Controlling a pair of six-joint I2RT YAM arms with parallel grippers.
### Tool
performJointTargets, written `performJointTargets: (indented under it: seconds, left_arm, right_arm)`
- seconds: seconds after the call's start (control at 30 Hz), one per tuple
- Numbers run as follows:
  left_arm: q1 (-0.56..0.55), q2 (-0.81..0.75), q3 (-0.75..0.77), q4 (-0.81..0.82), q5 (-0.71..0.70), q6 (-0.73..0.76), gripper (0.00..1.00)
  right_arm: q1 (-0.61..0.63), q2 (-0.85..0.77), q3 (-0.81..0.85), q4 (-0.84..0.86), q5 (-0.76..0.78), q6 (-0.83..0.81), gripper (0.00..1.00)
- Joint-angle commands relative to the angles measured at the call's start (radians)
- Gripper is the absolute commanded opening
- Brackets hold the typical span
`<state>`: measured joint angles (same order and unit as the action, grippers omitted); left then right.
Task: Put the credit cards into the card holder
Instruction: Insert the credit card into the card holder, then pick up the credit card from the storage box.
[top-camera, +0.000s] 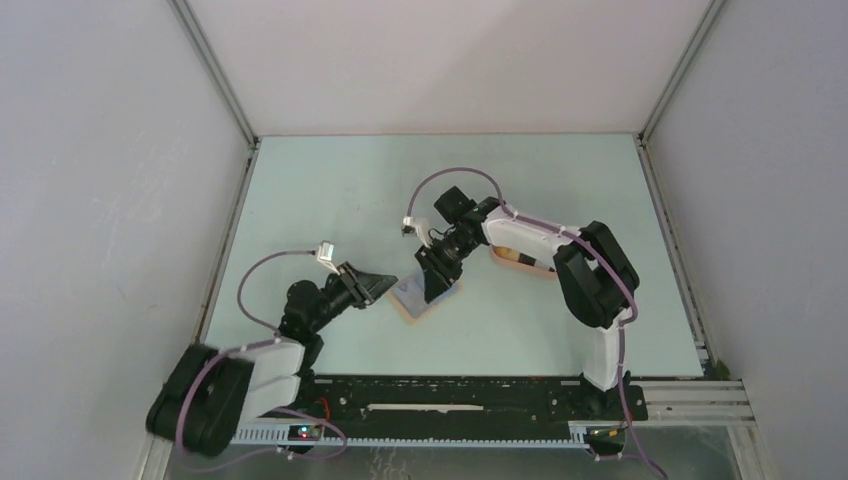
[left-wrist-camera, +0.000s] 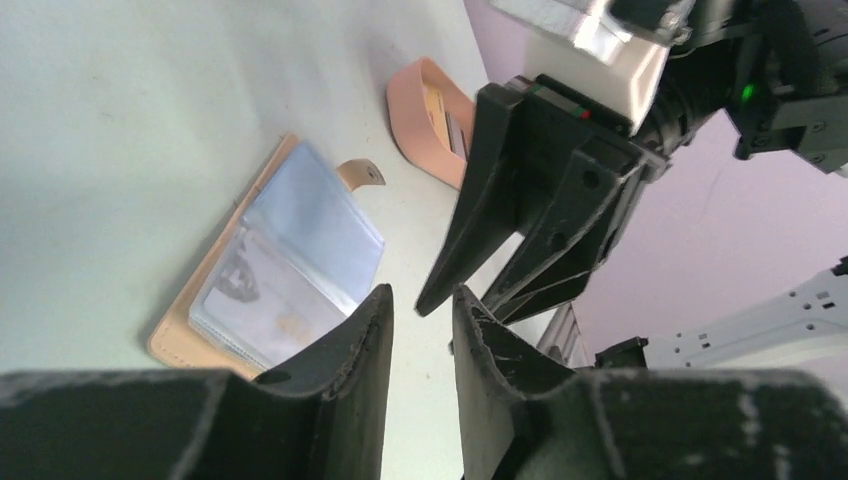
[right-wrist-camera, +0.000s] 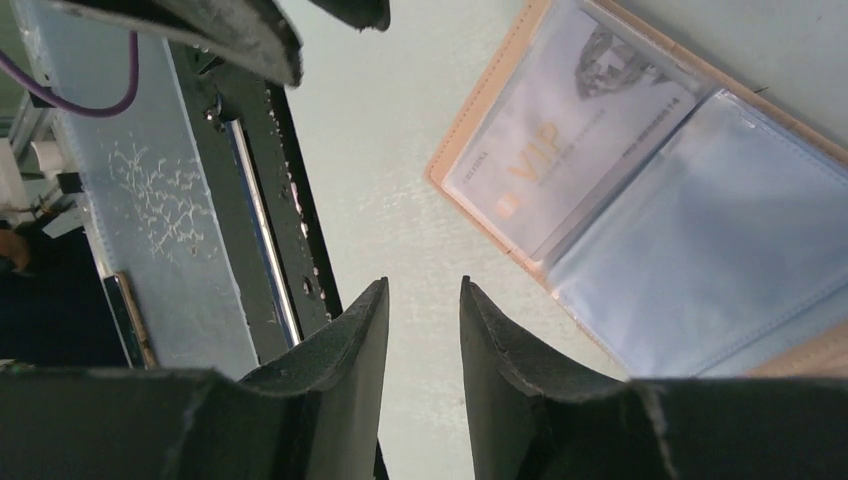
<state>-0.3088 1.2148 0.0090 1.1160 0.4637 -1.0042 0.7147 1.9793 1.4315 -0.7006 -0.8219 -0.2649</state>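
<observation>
The pale green table (top-camera: 330, 190) is boxed in by plain white walls behind it (top-camera: 440, 60), to its left (top-camera: 90, 200) and to its right (top-camera: 770, 150). Slim aluminium posts (top-camera: 215, 70) rise from its far corners. A black rail (top-camera: 450, 395) runs along the table's near edge, and soft, even light leaves only faint shadows on the tabletop.

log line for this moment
tan leather card holder: open, VIP card sleeved | left gripper: open, empty | right gripper: open, empty | peach-pink oval tray: cards inside
</observation>
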Motion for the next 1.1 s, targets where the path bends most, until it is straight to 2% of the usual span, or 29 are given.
performJointTargets:
  seconds: [0.0, 0.1, 0.2, 0.27, 0.4, 0.53, 0.6, 0.63, 0.7, 0.73, 0.77, 0.87, 0.9, 0.93, 1.07]
  left_arm:
    - [-0.013, -0.322, 0.043, -0.565, -0.078, 0.212, 0.34]
    - [-0.041, -0.553, 0.156, -0.884, -0.190, 0.355, 0.37]
    - [-0.043, -0.677, 0.240, -1.029, -0.215, 0.449, 0.40]
    - [-0.043, -0.706, 0.270, -1.044, -0.216, 0.455, 0.43]
    - [-0.042, -0.658, 0.339, -1.031, -0.140, 0.425, 0.45]
    - [-0.042, -0.649, 0.437, -1.105, -0.160, 0.432, 0.47]
    - [-0.042, -0.658, 0.502, -1.162, -0.174, 0.433, 0.49]
    - [-0.043, -0.661, 0.539, -1.200, -0.177, 0.435, 0.51]
    - [-0.042, -0.657, 0.638, -1.297, -0.178, 0.463, 0.56]
    - [-0.042, -0.649, 0.686, -1.352, -0.182, 0.493, 0.61]
    - [-0.042, -0.636, 0.739, -1.407, -0.189, 0.527, 0.66]
    - [-0.041, -0.588, 0.855, -1.538, -0.213, 0.648, 0.87]
    - [-0.041, -0.574, 0.881, -1.571, -0.228, 0.679, 0.95]
    - [-0.041, -0.559, 0.902, -1.599, -0.238, 0.705, 0.99]
    - [-0.040, -0.513, 0.926, -1.648, -0.290, 0.781, 1.00]
  right_arm:
    - [-0.005, -0.136, 0.031, -0.031, 0.028, -0.089, 0.40]
    - [-0.015, -0.210, 0.022, -0.039, 0.066, -0.128, 0.40]
    - [-0.027, -0.299, 0.005, -0.037, 0.125, -0.168, 0.40]
    - [-0.042, -0.365, -0.004, -0.031, 0.173, -0.189, 0.40]
    - [-0.090, -0.502, -0.034, -0.003, 0.255, -0.206, 0.41]
    - [-0.161, -0.634, -0.076, 0.051, 0.357, -0.201, 0.44]
    - [-0.209, -0.692, -0.091, 0.080, 0.414, -0.173, 0.49]
    - [-0.236, -0.713, -0.094, 0.088, 0.419, -0.156, 0.56]
    - [-0.313, -0.744, -0.107, 0.113, 0.396, -0.084, 0.75]
    - [-0.354, -0.750, -0.116, 0.128, 0.370, -0.028, 0.92]
    - [-0.401, -0.744, -0.123, 0.127, 0.311, 0.013, 0.99]
    - [-0.535, -0.681, -0.129, 0.114, 0.061, 0.128, 1.00]
    - [-0.570, -0.669, -0.144, 0.127, -0.003, 0.162, 1.00]
    - [-0.596, -0.655, -0.171, 0.153, -0.029, 0.185, 1.00]
    - [-0.638, -0.671, -0.311, 0.311, 0.059, 0.267, 0.99]
